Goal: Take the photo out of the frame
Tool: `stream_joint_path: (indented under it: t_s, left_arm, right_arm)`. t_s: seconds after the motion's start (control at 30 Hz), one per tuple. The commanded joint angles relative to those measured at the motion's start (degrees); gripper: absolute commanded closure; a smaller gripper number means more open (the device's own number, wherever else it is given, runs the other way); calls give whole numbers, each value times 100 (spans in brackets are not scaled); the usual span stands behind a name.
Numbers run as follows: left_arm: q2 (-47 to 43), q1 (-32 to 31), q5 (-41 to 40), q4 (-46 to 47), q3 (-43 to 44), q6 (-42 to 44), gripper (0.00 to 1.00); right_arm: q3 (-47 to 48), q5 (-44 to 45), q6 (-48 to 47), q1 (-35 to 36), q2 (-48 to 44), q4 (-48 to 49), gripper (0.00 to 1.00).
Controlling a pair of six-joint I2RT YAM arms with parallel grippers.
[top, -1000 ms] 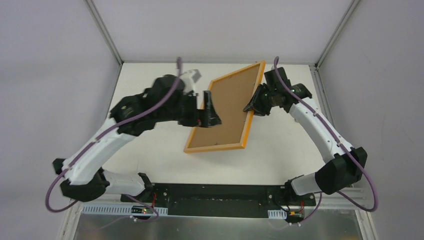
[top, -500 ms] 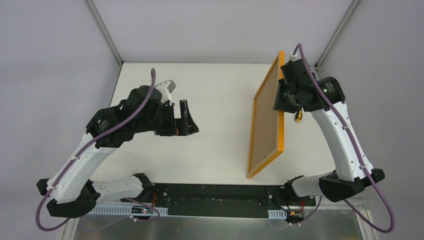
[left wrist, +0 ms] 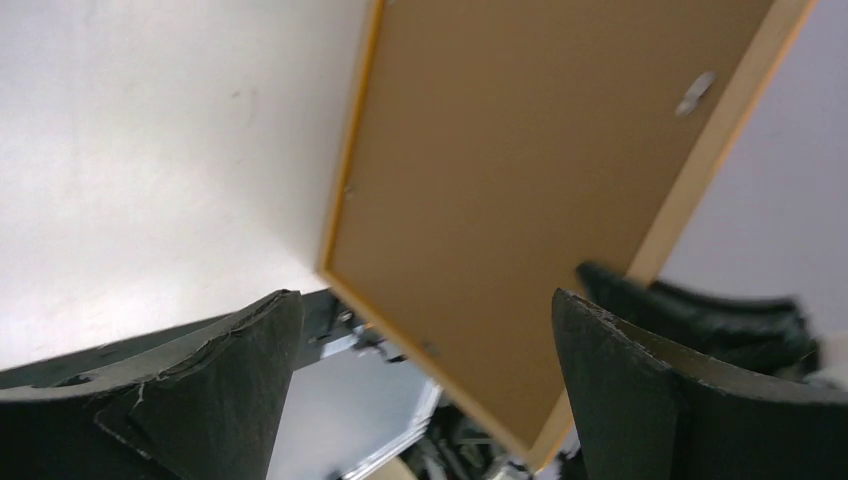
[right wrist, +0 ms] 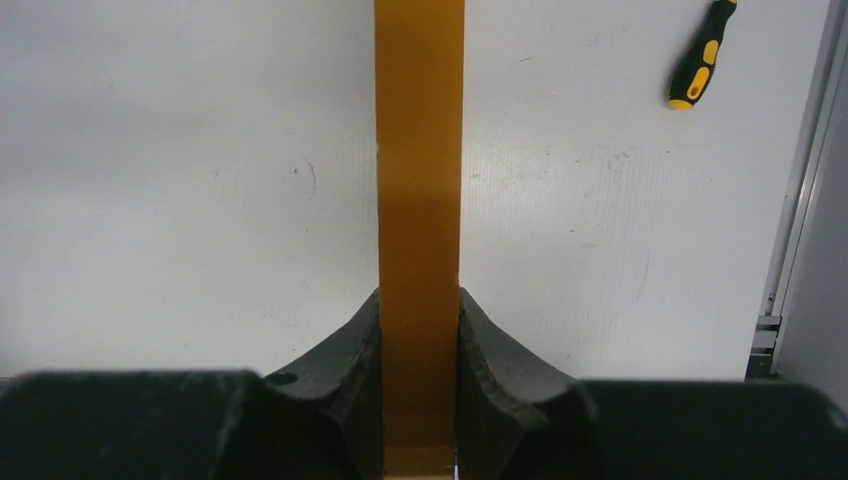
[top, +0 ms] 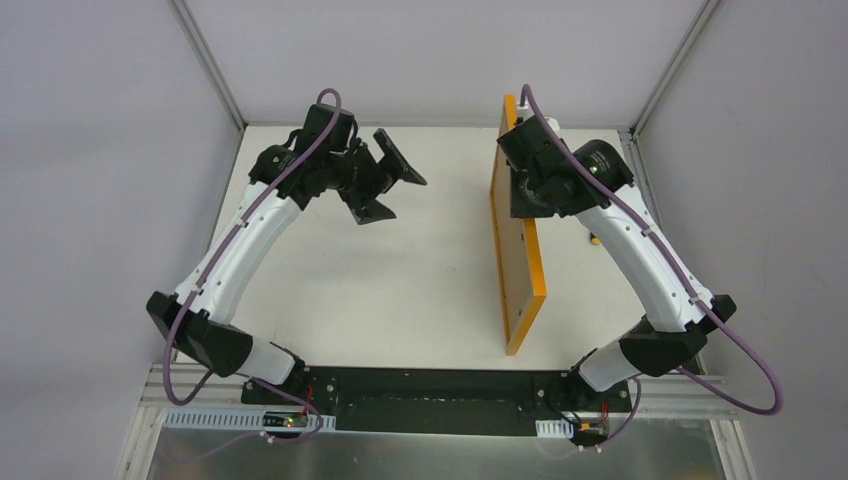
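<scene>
Right wrist view: the right gripper (right wrist: pixel 420 325) pinches the orange edge of the frame (right wrist: pixel 420 150). The left gripper (top: pixel 393 198) has its fingers spread wide and holds nothing.

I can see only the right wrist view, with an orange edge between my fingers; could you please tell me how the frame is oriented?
Observer: The frame is turned upright on its edge, with the right gripper clamped on its upper rim.
Operator: Which side faces the left arm?
Observer: The brown backing board; no photo is visible.
Operator: And the left gripper?
Observer: The left gripper is wide open, clear of the frame and holding nothing.
</scene>
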Motion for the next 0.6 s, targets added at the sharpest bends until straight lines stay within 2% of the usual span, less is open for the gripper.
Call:
stream_joint_path:
  t_s: [0.0, 0.13, 0.27, 0.43, 0.57]
  left_arm:
    - [480, 96, 415, 1499, 551, -1151, 4]
    - [1176, 101, 365, 1803, 1158, -1044, 7]
    - [1277, 139, 491, 1878, 1183, -963, 10]
    - [67, 536, -190, 1541, -53, -550, 11]
    - [-953, 878, -1648, -43, -104, 482, 9]
  right_arm:
    - [-34, 132, 322, 398, 103, 196, 100]
    - [-49, 294, 595, 681, 226, 265, 100]
    - [303, 1128, 917, 1128, 638, -101, 100]
    - [861, 2122, 930, 1561, 1377, -668, 100]
    - [1318, 2466, 732, 1824, 1967, -720, 100]
